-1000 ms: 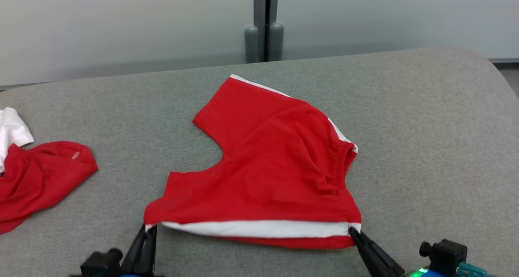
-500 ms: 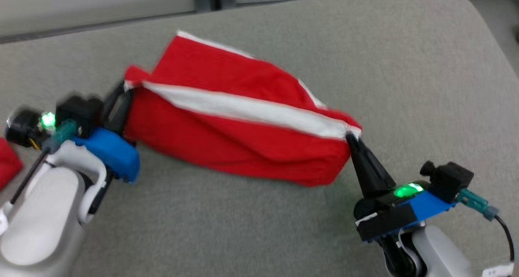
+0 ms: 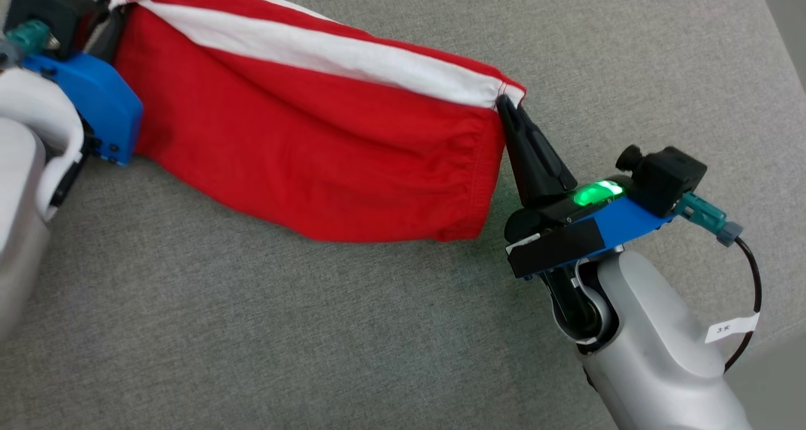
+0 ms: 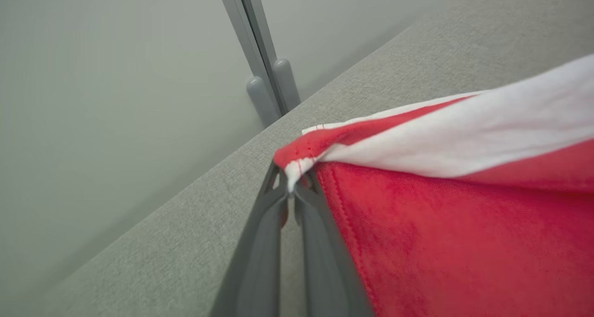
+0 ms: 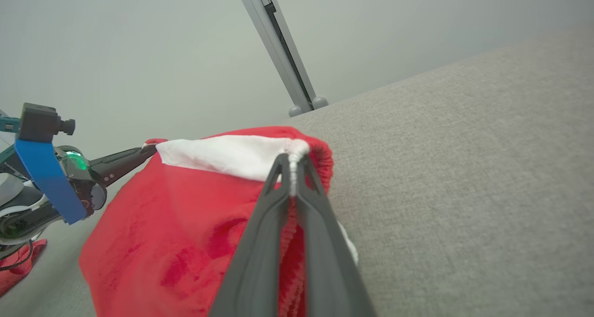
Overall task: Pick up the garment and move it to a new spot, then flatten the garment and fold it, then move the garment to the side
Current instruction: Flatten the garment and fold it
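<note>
likely a lab or test room in an office-like building, going by the broad work surface (image 3: 327, 335) covered in grey woven fabric, set against plain pale partition panels (image 5: 139, 52) joined by a grey metal post (image 4: 257, 52).

Left claw (image 3: 116, 8) and right claw (image 3: 504, 102) both pinched tight, pale forearms well apart.

The grey woven surface (image 3: 315, 329) carries a crumpled red cloth (image 5: 21, 265) off to the robot's left.
</note>
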Tool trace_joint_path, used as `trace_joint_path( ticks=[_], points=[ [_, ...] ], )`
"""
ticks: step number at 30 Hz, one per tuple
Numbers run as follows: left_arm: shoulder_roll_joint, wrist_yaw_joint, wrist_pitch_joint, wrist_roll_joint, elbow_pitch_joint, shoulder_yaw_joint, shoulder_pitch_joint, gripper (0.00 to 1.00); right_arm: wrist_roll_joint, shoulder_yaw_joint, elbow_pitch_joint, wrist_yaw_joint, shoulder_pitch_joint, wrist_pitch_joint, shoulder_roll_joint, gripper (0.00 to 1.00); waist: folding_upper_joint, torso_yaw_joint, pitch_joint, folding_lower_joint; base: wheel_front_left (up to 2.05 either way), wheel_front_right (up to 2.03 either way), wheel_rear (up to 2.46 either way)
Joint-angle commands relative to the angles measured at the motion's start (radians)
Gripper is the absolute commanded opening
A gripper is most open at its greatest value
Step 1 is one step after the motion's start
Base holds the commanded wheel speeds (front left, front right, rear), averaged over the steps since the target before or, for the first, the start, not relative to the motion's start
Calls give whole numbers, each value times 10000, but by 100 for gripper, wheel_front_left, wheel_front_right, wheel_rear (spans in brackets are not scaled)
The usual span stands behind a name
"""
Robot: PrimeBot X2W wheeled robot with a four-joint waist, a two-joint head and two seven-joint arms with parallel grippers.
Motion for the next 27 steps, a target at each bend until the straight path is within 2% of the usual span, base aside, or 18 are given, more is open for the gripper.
trace_joint_path(
  ticks=[1,7,11,12,13,14,20,27],
  points=[
    [13,1,-138,-176,203,-163,-324,0,-89,-39,20,5,-188,-52,62,0,-5,-9,73,-3,0,0,0],
    [-163,-1,-915,-631,1091,-1041,-1372,0,-326,-288,176,5,-306,-51,110,0,-5,-6,299,-3,0,0,0],
    [-286,-2,-1268,-920,1725,-1641,-1811,0,-92,-166,217,5,-265,-52,119,1,-5,-10,319,-3,0,0,0],
    [-306,-2,-1417,-1000,1867,-1741,-1899,24,-76,-117,239,5,-274,-52,111,58,-5,-23,294,-3,0,0,0],
    [-354,-2,-1558,-1109,2022,-1841,-1935,89,27,-91,177,5,-275,-52,115,100,-5,-27,258,-3,0,0,0],
    [-408,-2,-1702,-1185,2165,-1935,-1972,100,-21,-145,92,5,-255,-54,108,100,-5,-17,204,-3,0,0,0],
    [-359,-3,-2567,-1576,2785,-2398,-2123,100,-951,-611,-367,5,544,-46,107,100,-5,144,-249,-3,0,0,0],
    [-271,-3,-3022,-2479,3125,-2623,-1628,100,-2147,-1625,-1919,5,2115,-47,108,100,-5,280,-736,-3,0,0,0]
  ],
)
